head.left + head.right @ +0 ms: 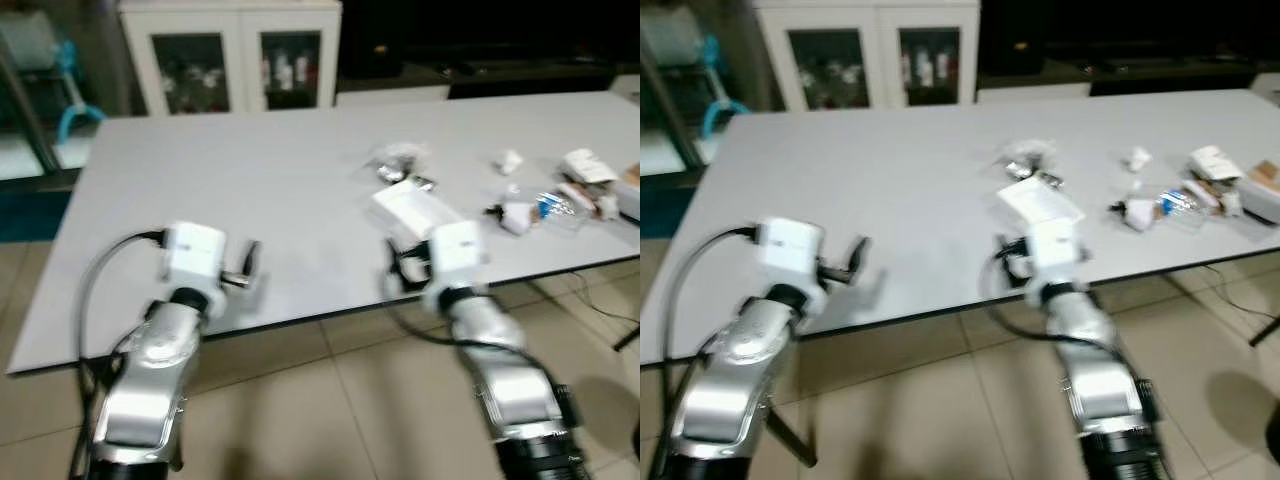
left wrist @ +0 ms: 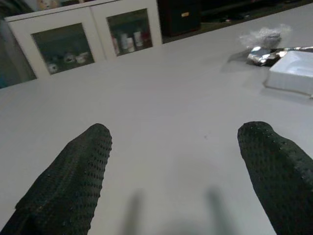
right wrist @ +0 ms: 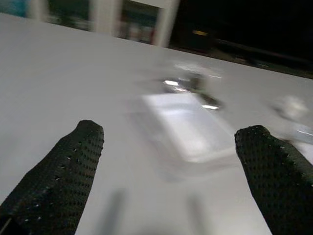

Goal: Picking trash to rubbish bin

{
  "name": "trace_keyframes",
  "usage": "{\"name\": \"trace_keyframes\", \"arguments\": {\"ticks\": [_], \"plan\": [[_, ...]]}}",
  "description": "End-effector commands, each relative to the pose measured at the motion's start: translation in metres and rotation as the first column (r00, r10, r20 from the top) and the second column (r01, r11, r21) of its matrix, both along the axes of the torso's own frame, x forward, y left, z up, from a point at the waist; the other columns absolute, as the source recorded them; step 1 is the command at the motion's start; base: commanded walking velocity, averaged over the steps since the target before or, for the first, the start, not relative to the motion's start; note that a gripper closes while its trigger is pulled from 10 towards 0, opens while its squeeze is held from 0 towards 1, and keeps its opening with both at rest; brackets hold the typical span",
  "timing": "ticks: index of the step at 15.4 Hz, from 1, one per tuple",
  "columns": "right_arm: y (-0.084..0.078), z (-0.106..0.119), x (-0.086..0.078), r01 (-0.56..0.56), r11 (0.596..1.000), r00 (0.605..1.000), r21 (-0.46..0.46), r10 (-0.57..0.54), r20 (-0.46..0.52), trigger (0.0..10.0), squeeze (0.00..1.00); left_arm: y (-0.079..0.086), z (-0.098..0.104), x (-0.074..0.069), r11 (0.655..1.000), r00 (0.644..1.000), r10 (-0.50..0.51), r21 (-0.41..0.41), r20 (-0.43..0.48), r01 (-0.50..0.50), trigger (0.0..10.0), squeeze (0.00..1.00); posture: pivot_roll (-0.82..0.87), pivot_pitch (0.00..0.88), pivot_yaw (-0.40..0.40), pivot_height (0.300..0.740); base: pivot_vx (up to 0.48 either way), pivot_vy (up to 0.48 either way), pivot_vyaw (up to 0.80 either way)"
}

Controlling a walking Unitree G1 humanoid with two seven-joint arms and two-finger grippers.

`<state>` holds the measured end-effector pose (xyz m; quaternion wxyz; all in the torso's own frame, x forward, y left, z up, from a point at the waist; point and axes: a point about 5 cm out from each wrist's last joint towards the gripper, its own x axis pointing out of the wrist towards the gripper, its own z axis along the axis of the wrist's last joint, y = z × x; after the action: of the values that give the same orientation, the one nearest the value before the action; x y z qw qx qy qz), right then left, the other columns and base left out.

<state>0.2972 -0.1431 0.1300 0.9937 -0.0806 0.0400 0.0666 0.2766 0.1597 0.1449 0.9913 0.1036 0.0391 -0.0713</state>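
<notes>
Approach: right gripper (image 3: 168, 181), jaws spread, faces white tray (image 3: 188, 125) at centre frame; left gripper (image 2: 178, 178) likewise spread, over bare table (image 2: 146, 98).

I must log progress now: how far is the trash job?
Nothing looks done: wrappers and scraps lie on the table. Right gripper, open, points at the white tray; left gripper is open over bare table. All picking remains.
</notes>
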Motion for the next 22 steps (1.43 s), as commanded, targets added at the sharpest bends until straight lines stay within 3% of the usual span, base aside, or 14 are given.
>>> {"name": "trace_keyframes", "arguments": {"ticks": [1,4,9,12,18,22], "plan": [[0.007,0.01,0.003,-0.025,1.0,0.999,0.0,0.025,0.025,10.0,0.0,0.008,0.005,0.001,1.0,1.0,0.025,0.01,0.018,-0.025,10.0,0.0,0.0,0.0,-0.047,0.74,0.337,0.0,-0.8],[0.002,0.012,0.007,-0.033,0.999,0.999,-0.032,0.033,0.012,10.0,0.0,0.008,0.006,0.003,1.0,0.999,0.025,0.015,0.021,-0.026,10.0,0.0,0.01,0.0,-0.056,0.74,0.333,0.0,-0.8],[0.004,0.011,0.01,-0.129,0.991,0.992,-0.023,0.129,-0.009,10.0,0.0,0.007,0.006,0.003,0.999,0.999,0.023,0.028,0.029,-0.024,10.0,0.0,0.02,0.0,-0.07,0.74,0.328,0.0,0.0],[0.006,0.008,0.012,-0.121,0.992,0.992,-0.022,0.121,-0.026,10.0,0.0,0.008,0.007,0.004,0.999,0.999,0.03,0.024,0.036,-0.031,10.0,0.0,0.03,0.0,-0.08,0.74,0.33,0.0,0.0],[0.011,-0.006,0.017,-0.187,0.982,0.969,0.012,0.186,-0.16,10.0,0.0,0.01,0.008,0.004,0.999,0.999,0.04,0.016,0.032,-0.04,10.0,0.0,0.01,0.0,-0.066,0.74,0.329,0.0,0.0],[0.003,-0.003,0.032,-0.232,0.972,0.945,0.022,0.231,-0.231,10.0,0.0,-0.004,0.005,0.002,0.995,0.995,-0.098,0.022,-0.006,0.098,10.0,0.0,0.01,0.0,-0.056,0.74,0.156,0.0,0.0]]}}
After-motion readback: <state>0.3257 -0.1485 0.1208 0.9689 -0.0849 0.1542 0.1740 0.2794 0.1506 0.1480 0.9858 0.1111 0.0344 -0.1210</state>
